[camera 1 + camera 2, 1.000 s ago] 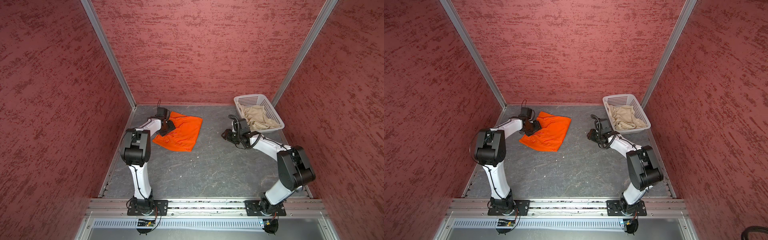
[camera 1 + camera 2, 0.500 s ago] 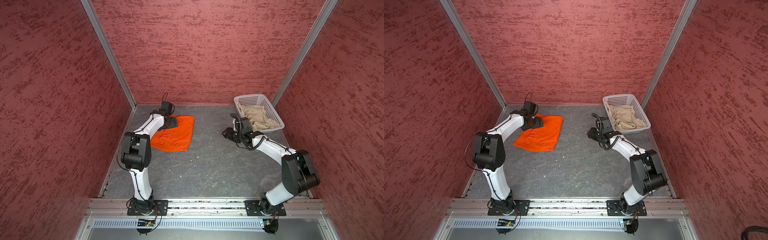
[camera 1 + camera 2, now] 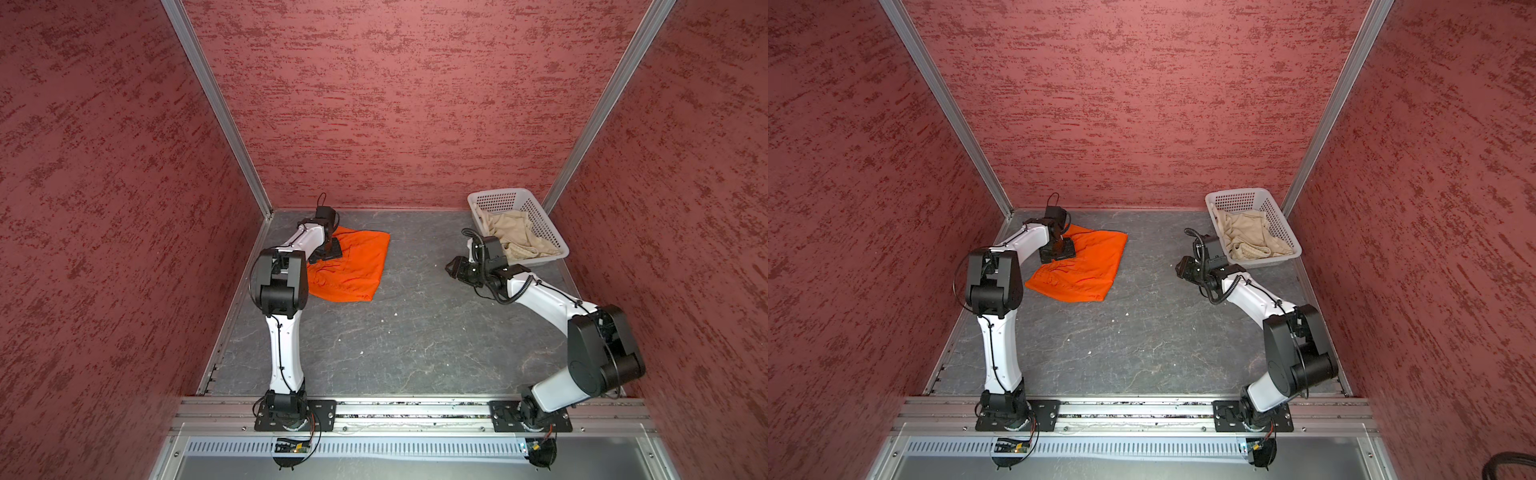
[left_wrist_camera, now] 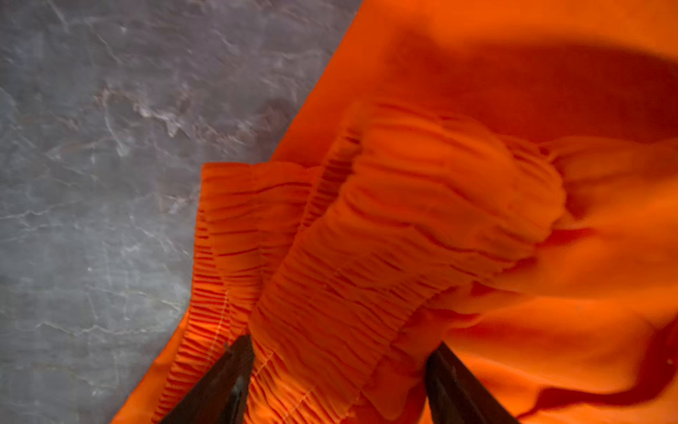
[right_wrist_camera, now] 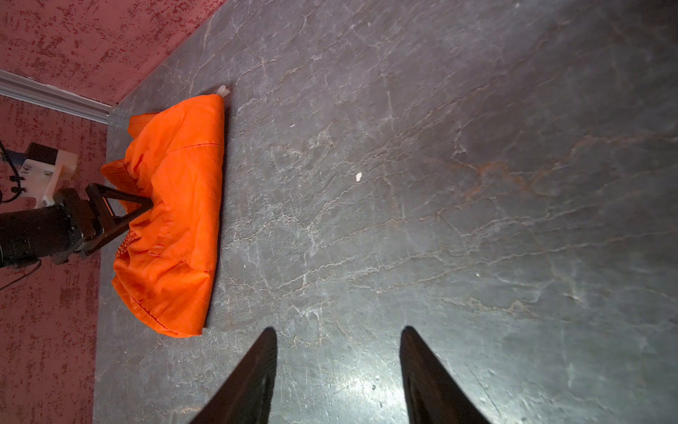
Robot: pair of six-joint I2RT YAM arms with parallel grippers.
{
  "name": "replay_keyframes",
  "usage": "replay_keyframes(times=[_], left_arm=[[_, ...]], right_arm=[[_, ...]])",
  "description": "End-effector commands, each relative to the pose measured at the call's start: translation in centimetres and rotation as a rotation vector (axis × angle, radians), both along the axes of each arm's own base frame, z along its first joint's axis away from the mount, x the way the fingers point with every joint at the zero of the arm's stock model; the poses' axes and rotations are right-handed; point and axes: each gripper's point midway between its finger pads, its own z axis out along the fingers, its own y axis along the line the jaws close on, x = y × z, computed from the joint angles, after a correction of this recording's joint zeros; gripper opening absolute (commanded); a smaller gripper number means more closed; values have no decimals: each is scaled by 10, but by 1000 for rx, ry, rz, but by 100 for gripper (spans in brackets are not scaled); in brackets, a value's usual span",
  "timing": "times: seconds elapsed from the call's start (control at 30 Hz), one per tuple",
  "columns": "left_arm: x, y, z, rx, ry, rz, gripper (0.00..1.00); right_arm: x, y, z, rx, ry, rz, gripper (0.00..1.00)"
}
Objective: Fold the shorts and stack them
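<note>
— Top views are both showing the grey table [image 3: 415, 332], with a white basket [image 3: 496, 201] sitting at its far corner on the right arm's side.

— And where are the shorts lying from that basket?

— The orange shorts [image 3: 353, 266] are lying roughly folded on the table, well apart from the basket, across toward the opposite far corner. The beige shorts [image 3: 515, 237] are sitting crumpled inside the basket, covering most of its floor.

— What is the left gripper doing?

— The left gripper [image 4: 341, 341] is sitting at the edge of the orange shorts that is facing away from the basket. In the left wrist view its fingers [image 4: 227, 381] are standing wide open over the gathered waistband. Cloth is filling the gap from one finger to the other, though that picture is blurring somewhat.

— And the right one?

— The right gripper [image 3: 453, 266] is hanging just beside the basket's near corner, pointing away from it toward the orange shorts. In the right wrist view its jaws are standing spread, with bare table showing between them.

— Anything smaller?

— A white crumb [image 5: 358, 177] is lying on the open table, well apart from the basket.
</note>
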Motion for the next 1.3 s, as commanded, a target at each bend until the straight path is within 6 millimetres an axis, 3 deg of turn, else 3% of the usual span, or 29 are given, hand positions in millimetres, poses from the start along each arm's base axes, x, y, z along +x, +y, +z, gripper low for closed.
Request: replay_keyframes(times=[0.0,0.4,0.53,0.63,0.73,0.83,0.93,1.07,1.13,1.27], left_arm=[[2,26,-10,-6,23,54,71],[36,97,-15,-37,-4,200,71],[47,108,-12,-51,-8,216,72],[56,108,2,-49,-39,198,74],[61,101,37,-44,-93,169,77],[62,84,96,-36,-190,121,81],[54,54,166,-28,-314,47,86],[33,-7,257,-28,-568,-108,89],[17,-42,284,-23,-692,-215,89],[-26,-102,274,-93,-804,-348,89]], right_arm=[[-4,-5,3,-27,-11,-9,55],[-2,-6,4,-29,-14,-20,55],[0,-6,7,-34,-16,-20,55],[2,-7,12,-38,-24,-23,55],[6,-5,24,-33,-49,-18,55],[14,-7,45,-52,-83,-10,55],[23,-14,73,-79,-127,-9,55],[36,-35,110,-115,-184,-20,56],[43,-49,123,-144,-200,-28,56],[57,-87,139,-217,-222,-65,57]])
